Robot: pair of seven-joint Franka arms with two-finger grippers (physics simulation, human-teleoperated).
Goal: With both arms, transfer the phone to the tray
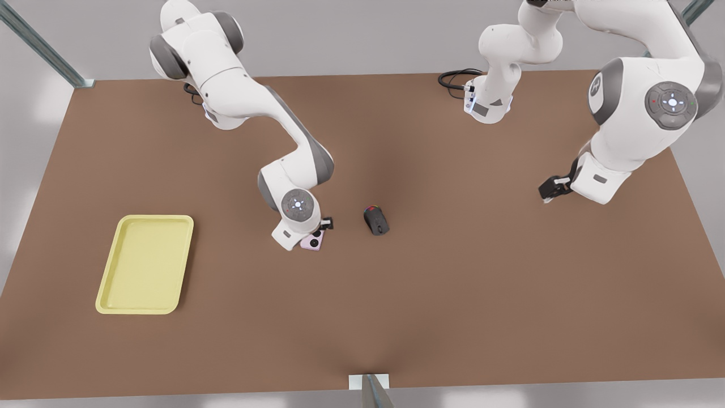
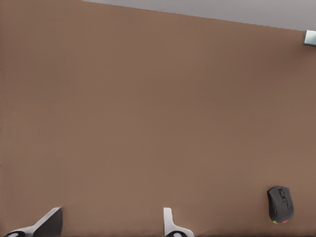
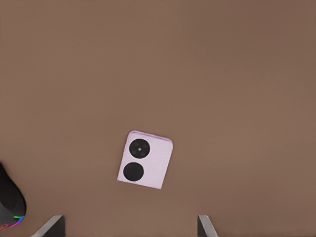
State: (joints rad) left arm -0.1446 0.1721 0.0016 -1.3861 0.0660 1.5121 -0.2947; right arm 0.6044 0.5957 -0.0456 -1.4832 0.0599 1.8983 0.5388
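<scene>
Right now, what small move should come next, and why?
Probably lower the open right gripper onto the phone: it hovers close over it, and the phone lies flat on the table, far from the tray. The left gripper waits, open.

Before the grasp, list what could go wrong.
1. The phone lies flat on the table, skewed to the open right hand above it. The grip may catch only a corner and slip.
2. The mouse sits close by, so the hand could nudge it.
3. The tray is far off, and the open left hand waits on the opposite side, away from it.
</scene>
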